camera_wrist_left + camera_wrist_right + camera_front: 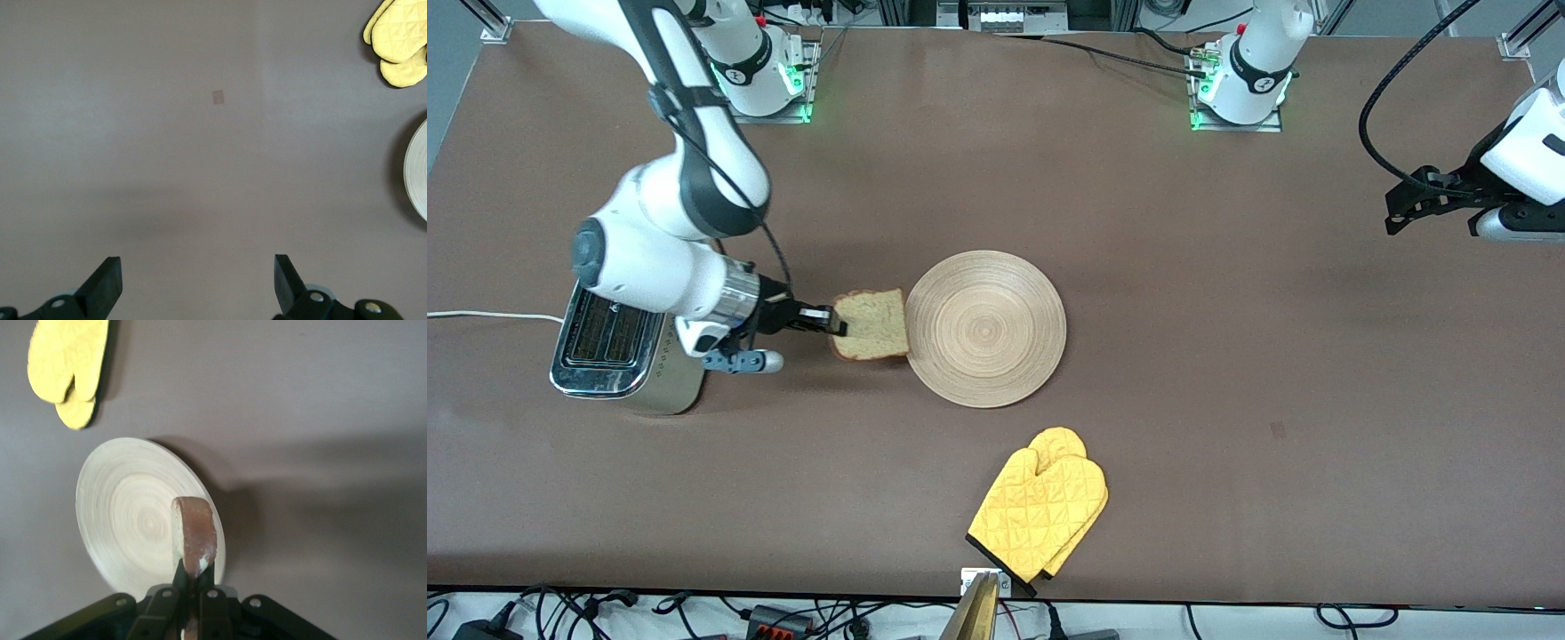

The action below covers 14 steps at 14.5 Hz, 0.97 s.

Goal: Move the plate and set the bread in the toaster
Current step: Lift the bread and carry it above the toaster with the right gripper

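Note:
The light-wood plate (985, 327) lies mid-table and is empty; it also shows in the right wrist view (133, 513). My right gripper (838, 322) is shut on the bread (871, 324) by its crust edge and holds it in the air beside the plate's rim, between plate and toaster. In the right wrist view the bread (194, 533) stands edge-on between the fingers. The silver toaster (615, 348) stands at the right arm's end of the table, partly hidden by the right arm. My left gripper (198, 280) is open and empty, held high over bare table at the left arm's end.
A yellow oven mitt (1042, 510) lies near the table's front edge, nearer the front camera than the plate. The toaster's white cord (480, 315) runs off the table edge. A small patch (1278, 430) marks the tabletop.

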Tool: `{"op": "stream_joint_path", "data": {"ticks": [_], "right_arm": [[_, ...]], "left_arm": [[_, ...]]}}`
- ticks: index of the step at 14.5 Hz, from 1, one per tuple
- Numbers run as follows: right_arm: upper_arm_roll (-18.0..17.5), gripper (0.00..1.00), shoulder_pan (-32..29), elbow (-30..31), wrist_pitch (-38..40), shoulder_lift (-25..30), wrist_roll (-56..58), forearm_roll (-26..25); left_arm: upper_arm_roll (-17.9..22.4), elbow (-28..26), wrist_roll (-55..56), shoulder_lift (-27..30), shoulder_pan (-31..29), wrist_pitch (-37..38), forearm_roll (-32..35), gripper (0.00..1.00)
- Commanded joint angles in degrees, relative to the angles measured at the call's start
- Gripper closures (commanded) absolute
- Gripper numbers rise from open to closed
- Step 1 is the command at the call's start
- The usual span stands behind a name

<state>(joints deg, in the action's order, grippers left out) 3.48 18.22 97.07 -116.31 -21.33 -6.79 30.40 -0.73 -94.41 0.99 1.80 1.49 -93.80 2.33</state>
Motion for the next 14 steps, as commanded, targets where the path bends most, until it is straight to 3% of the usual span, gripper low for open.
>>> {"op": "stream_joint_path", "data": {"ticks": [1, 5, 7, 9, 13, 14], "right_arm": [[0.7, 1.00, -1.0, -11.9, 16.1, -1.9, -4.8, -8.7], [0.8, 1.00, -2.5, -19.8, 29.3, -2.0, -4.2, -24.2], [0.7, 1.00, -2.4, -22.0, 31.6, -2.0, -3.7, -31.7], [1.0, 1.00, -3.1, -22.4, 32.2, -2.0, -1.8, -35.1], [1.1, 1.00, -3.7, -23.9, 32.3, -2.1, 9.2, -48.2], [1.1, 1.00, -8.0, -23.8, 29.9, -3.1, 24.5, -55.1]], "left_arm": [[-0.2, 1.2, 0.5, -0.4, -0.1, 1.2, 0.5, 0.00], [-0.7, 2.5, 0.1, -0.4, 0.0, 1.2, 0.5, 0.00], [-0.9, 2.7, 0.0, -0.4, 1.0, 1.2, 0.7, 0.00], [-0.9, 2.5, -0.2, -0.8, 0.9, 1.2, 0.7, 0.00], [-0.8, 2.5, 0.3, -1.8, 0.3, 1.2, 0.7, 0.00], [-0.8, 3.2, 0.6, -3.2, 0.2, 3.2, 0.9, 0.00]]}}
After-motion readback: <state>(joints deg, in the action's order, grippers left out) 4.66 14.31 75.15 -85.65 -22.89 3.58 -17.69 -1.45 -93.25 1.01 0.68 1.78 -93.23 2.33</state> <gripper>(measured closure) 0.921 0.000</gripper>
